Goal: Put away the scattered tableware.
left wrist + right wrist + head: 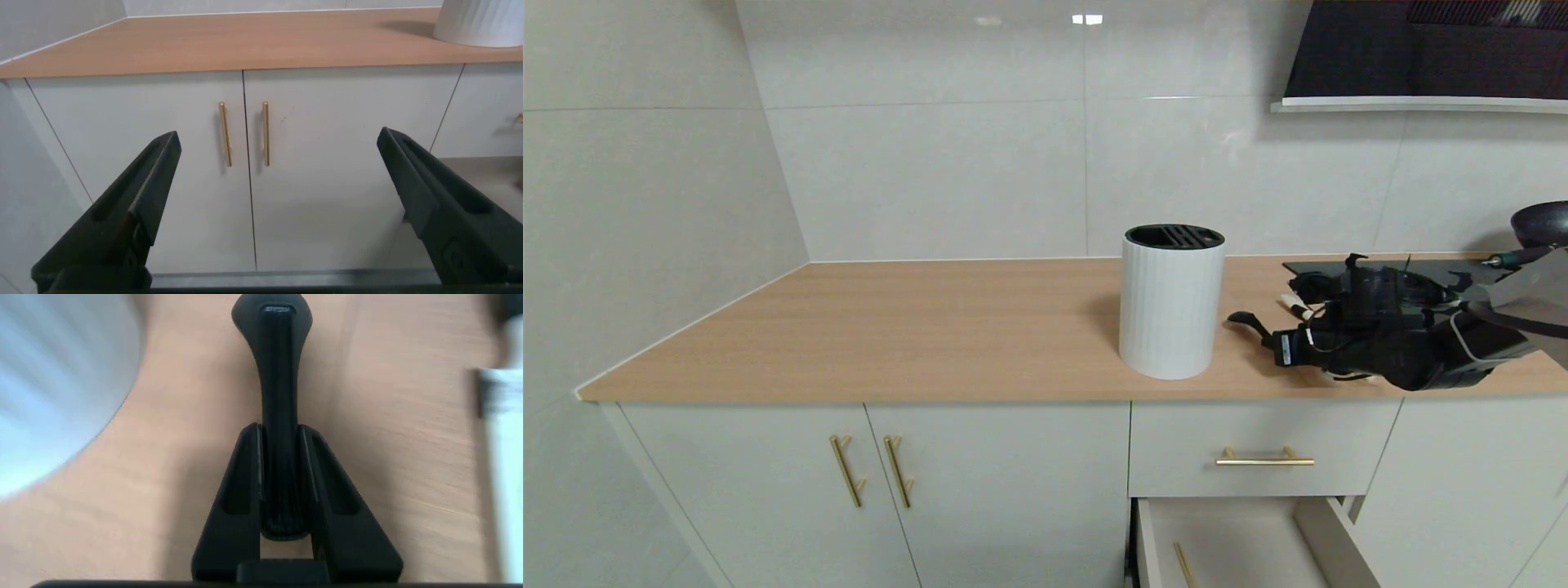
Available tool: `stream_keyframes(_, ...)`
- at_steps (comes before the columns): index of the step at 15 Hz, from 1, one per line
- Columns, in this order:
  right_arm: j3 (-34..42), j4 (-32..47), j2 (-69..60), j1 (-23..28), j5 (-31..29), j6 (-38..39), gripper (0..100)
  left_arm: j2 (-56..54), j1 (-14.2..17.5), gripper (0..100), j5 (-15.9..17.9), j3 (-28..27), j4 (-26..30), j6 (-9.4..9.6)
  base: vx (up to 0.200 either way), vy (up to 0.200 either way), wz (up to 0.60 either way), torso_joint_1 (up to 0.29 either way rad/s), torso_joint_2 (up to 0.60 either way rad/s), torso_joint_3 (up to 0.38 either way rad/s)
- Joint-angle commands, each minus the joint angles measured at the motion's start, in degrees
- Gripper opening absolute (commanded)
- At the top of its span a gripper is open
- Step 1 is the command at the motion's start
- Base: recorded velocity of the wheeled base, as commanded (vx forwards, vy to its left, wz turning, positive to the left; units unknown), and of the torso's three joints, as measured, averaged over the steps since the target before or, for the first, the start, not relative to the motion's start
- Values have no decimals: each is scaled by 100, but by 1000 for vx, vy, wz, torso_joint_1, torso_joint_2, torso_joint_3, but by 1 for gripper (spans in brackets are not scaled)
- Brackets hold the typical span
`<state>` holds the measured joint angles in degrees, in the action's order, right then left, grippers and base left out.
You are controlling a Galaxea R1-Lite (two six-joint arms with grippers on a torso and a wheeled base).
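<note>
A white ribbed holder with a black slotted top stands upright on the wooden counter. Just to its right, low over the counter, my right gripper is shut on a black utensil handle. The utensil's wider end points toward the holder. In the right wrist view the handle is clamped between both fingers of the gripper, and the holder's wall is close beside it. The rest of the utensil shows beyond the fingertips. My left gripper is open below counter height, facing the cabinet doors.
A white-handled utensil lies on the counter behind the right gripper. A black cooktop and a dark pan are at the far right. A drawer stands open below. The cabinet doors carry gold handles.
</note>
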<state>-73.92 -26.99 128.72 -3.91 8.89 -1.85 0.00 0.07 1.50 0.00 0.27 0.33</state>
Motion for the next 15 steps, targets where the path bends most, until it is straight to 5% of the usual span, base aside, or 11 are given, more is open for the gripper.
stream_keyframes(1, 54, 36, -497, -206, -247, 546, 0, 0, 1, 100, -1, 0, 0, 2, 0, 0, 0, 0, 0, 0)
stream_keyframes(5, 845, 71, -1543, -303, -493, 1170, 0, 0, 1, 100, -1, 0, 0, 2, 0, 0, 0, 0, 0, 0)
stream_keyframes(10, 1592, 1978, -3063, -514, -520, 1196, 0, 0, 1, 100, -1, 0, 0, 2, 0, 0, 0, 0, 0, 0)
stream_keyframes(15, 3024, 1970, -4057, -690, -520, 1161, 0, 0, 1, 100, -1, 0, 0, 2, 0, 0, 0, 0, 0, 0)
